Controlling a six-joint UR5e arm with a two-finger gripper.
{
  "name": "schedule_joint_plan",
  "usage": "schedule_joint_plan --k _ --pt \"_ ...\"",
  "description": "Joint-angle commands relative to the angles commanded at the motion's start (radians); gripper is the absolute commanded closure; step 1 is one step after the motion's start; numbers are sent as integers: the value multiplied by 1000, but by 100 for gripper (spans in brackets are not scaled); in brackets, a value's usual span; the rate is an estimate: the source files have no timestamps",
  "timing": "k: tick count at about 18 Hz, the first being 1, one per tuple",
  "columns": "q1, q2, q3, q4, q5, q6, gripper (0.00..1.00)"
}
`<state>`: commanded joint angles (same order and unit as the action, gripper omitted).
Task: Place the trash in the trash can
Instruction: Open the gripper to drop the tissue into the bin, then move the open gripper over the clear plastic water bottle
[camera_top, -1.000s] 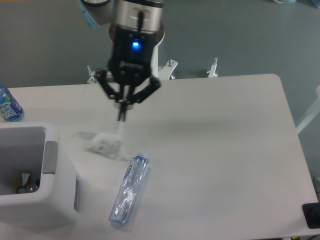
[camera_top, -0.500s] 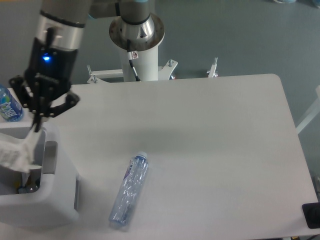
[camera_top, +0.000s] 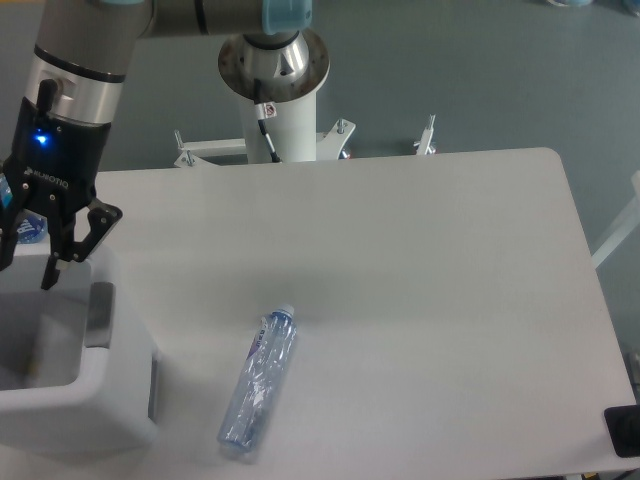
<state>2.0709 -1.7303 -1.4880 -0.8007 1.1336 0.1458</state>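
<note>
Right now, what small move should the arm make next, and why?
Probably lift away from the trash can and swing toward the crushed bottle. The gripper hangs open over the bin with nothing in it, and the bottle lies on the table.

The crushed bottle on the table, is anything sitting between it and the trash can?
Nothing visible does. The crushed bottle lies alone on the table, with only bare tabletop between it and the trash can to its left.

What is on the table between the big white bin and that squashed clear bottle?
Nothing: in the camera view, only bare table separates the trash can from the crushed bottle.
</note>
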Motion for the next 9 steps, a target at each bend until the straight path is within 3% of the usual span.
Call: schedule_joint_plan --k 2,9 --pt "27 -3 2 -2 2 -12 0" --pt "256 -40 29 5 2 -41 0"
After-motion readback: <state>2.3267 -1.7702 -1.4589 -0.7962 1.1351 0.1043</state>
